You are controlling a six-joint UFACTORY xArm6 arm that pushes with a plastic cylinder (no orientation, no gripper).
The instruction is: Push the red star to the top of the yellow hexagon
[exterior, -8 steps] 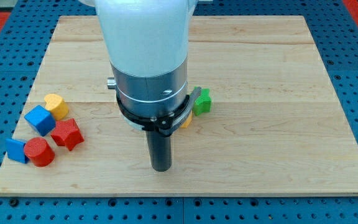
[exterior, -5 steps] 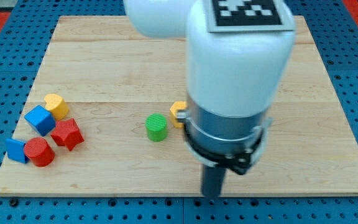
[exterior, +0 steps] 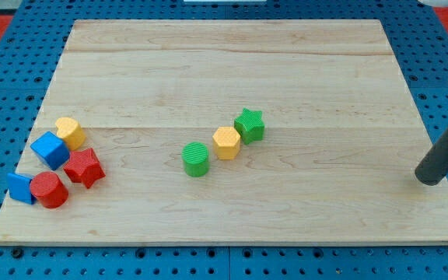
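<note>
The red star (exterior: 84, 167) lies near the board's left edge, in a cluster of blocks. The yellow hexagon (exterior: 226, 143) sits near the board's middle, between a green cylinder (exterior: 196, 159) and a green star (exterior: 250, 125). My tip (exterior: 428, 178) rests on the board at the view's far right, far from the red star and well to the right of the hexagon. It touches no block.
Around the red star lie a blue cube (exterior: 50, 149), a yellow heart-like block (exterior: 70, 132), a red cylinder (exterior: 49, 189) and a blue triangular block (exterior: 20, 188). The wooden board (exterior: 224, 70) sits on a blue pegboard.
The arm has swept from the board's middle to the view's far right, uncovering the hexagon, green star and green cylinder. The blocks have not moved.
</note>
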